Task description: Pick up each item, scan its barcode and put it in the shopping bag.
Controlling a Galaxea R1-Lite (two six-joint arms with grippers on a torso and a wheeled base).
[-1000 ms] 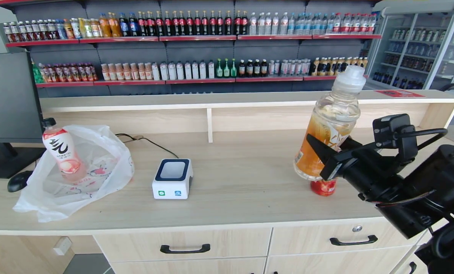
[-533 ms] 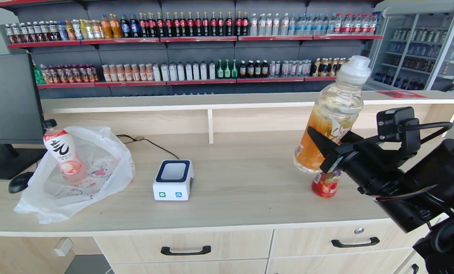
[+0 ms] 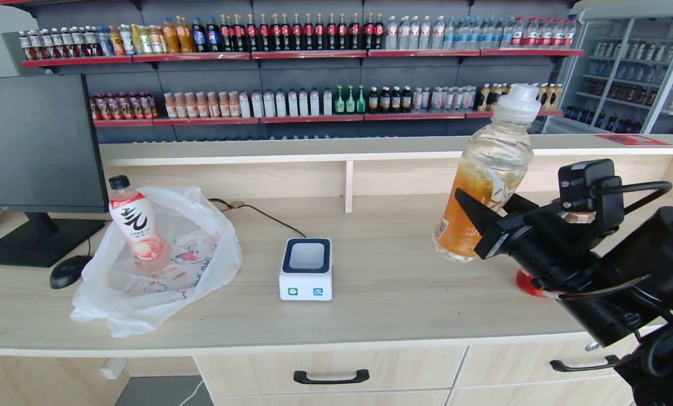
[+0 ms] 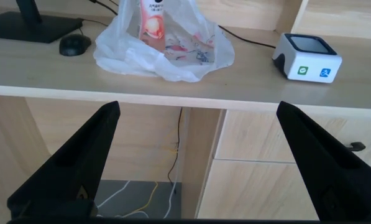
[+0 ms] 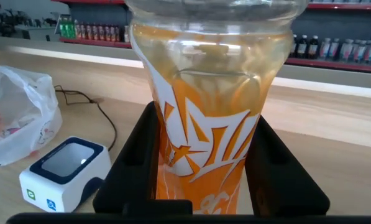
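Clamped on the orange drink bottle [image 3: 491, 169], the right hand [image 3: 474, 217] has carried it left above the surface [image 3: 392, 299], nearer the barcode scanner [image 3: 306, 268]. Scanning looks next, then the shopping bag [image 3: 206, 265] at left. The left hand [image 4: 194, 155] is spread apart.

A pale wood counter [image 3: 381, 304] spans the room, with a raised ledge [image 3: 291, 151] along its far edge and black-handled drawers [image 3: 398, 366] under its front edge. Behind it, red-edged shelves [image 3: 308, 55] on a dark wall carry rows of bottles, glass-door fridges [image 3: 624, 62] stand past the far right corner, and the floor [image 3: 150, 393] is grey
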